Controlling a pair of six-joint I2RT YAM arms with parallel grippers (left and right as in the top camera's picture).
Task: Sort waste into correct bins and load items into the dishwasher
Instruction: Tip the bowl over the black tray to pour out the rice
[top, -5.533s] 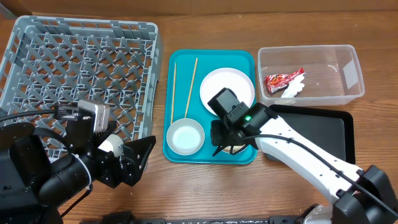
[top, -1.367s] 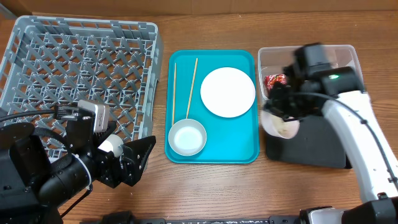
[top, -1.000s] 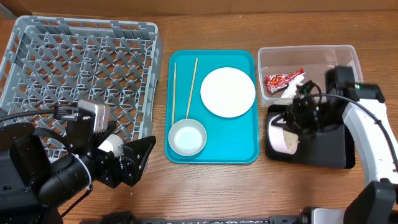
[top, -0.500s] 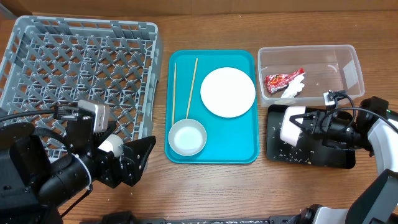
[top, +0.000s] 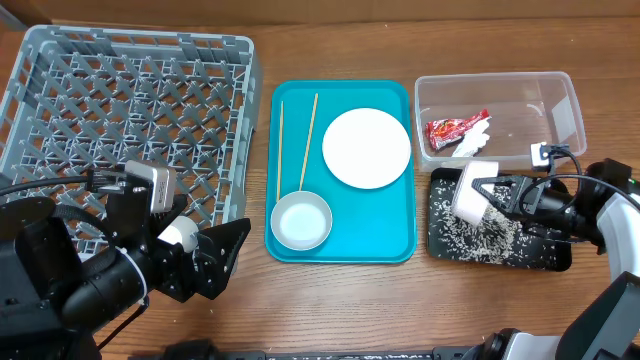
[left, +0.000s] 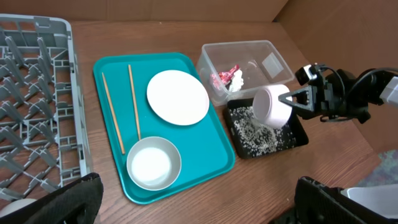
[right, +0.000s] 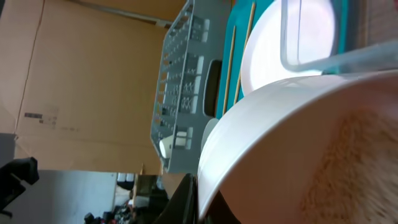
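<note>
- Right claw (top: 492, 190) clamped a tipped bowl (top: 467, 200); rice (top: 480, 237) lay right of the teal tray (top: 345, 215).
- Left claw (left: 199, 208) gaped, empty.
- Plate (top: 366, 148), second bowl (top: 299, 221), chopsticks (top: 279, 150) on it: unracked.

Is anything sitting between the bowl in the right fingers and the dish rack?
Yes. The teal tray lies between the tipped bowl and the dish rack, carrying the plate, chopsticks and second bowl. All sit low, so a raised carry should probably clear them.

Two bowls (top: 299, 221), two chopsticks (top: 279, 148), one plate (top: 366, 148)
</note>
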